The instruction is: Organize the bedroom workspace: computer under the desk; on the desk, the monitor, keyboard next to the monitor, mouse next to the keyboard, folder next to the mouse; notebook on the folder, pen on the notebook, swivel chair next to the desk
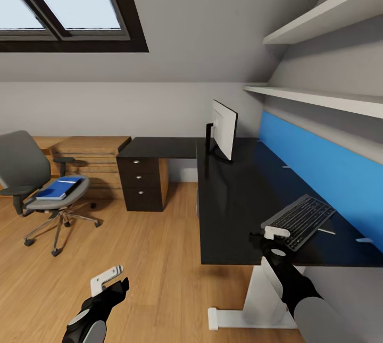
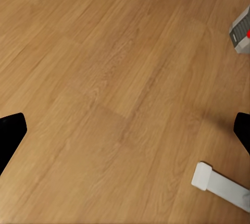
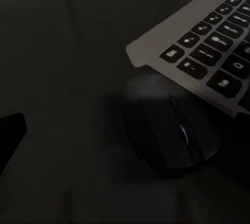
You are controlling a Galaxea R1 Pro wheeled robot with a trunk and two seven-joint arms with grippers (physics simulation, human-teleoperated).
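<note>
**Mouse tucked against the keyboard, right gripper above it**

The mouse (image 3: 169,130) is a small, dark, rounded shell with a faint pale line down its back; it lies on the glossy black desk (image 1: 234,199), partly under the near corner of the keyboard (image 1: 300,220). I judge it light, rigid and smooth, likely to skid on the slick top, so the safest hold would be across its two flanks from above, not on the sloping back.

The keyboard, silver-framed with black keys, sits at about 4 o'clock in the head view, against the blue back panel (image 1: 324,162). The right gripper (image 1: 276,233) hovers at its near end; one dark fingertip (image 3: 10,135) shows at the frame's edge well off the mouse, so the fingers look spread and hold nothing.

The monitor (image 1: 224,129) stands at 1 o'clock. At 9 o'clock the swivel chair (image 1: 24,170) carries the blue folder (image 1: 58,189). The left gripper (image 1: 109,279), at 7 o'clock, hangs spread over the wood floor (image 2: 104,78).
</note>
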